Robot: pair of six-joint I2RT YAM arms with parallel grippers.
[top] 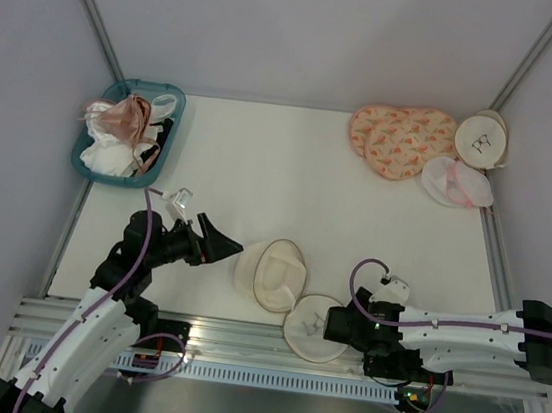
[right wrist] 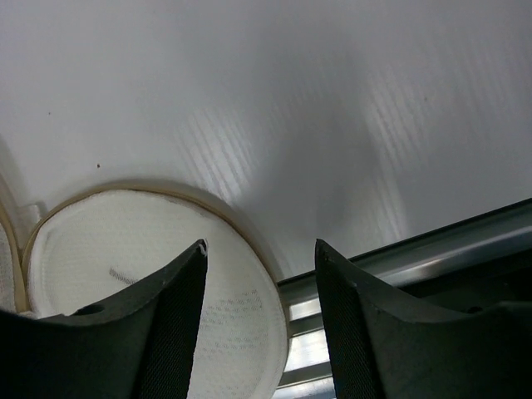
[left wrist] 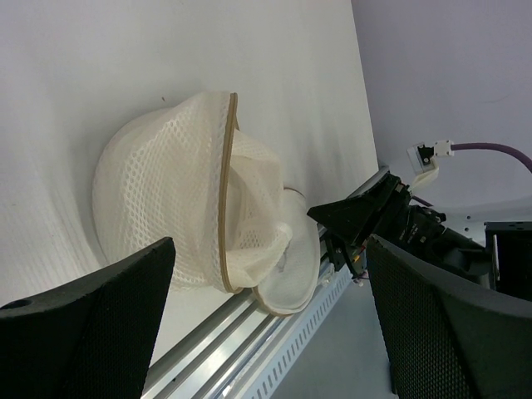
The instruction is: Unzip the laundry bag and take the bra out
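The laundry bag lies unzipped and spread in two cream mesh halves at the front middle: a domed half and a flat disc half at the table's front edge. No bra shows inside it. In the left wrist view the bag gapes along its tan zipper rim. A pinkish-beige bra with thin straps lies in the teal basket. My left gripper is open and empty, just left of the domed half. My right gripper is open, its fingers over the disc half.
A peach patterned double pad, a white-and-pink mesh pouch and a second round cream bag sit at the back right. White cloths lie in the basket. An aluminium rail runs along the front edge.
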